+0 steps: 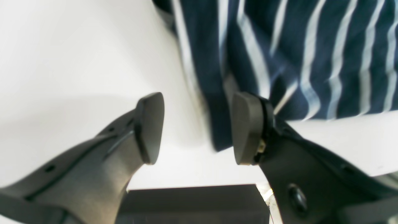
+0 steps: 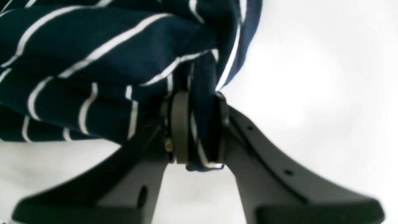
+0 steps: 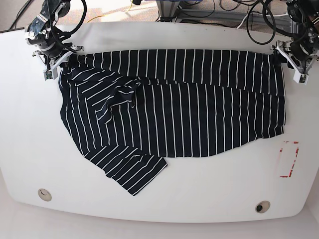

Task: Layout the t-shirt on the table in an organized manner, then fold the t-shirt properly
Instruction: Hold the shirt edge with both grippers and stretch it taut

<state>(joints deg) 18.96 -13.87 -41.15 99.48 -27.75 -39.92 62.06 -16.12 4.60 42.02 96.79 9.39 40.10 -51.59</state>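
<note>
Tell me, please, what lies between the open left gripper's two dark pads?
In the left wrist view, bare white table and the dark navy white-striped t-shirt's edge lie between the left gripper's pads, unclamped.

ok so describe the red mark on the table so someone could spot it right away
Start at the white table and find the striped t-shirt spread across it. Just past the shirt's lower corner, on the base view's right, sits the red-outlined rectangle mark, the only red thing on the tabletop.

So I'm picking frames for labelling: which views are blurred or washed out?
Left wrist: t-shirt stripes smeared, table blown out white. Right wrist: soft throughout, cloth in the right gripper still readable. Base: sharp and evenly lit.
</note>
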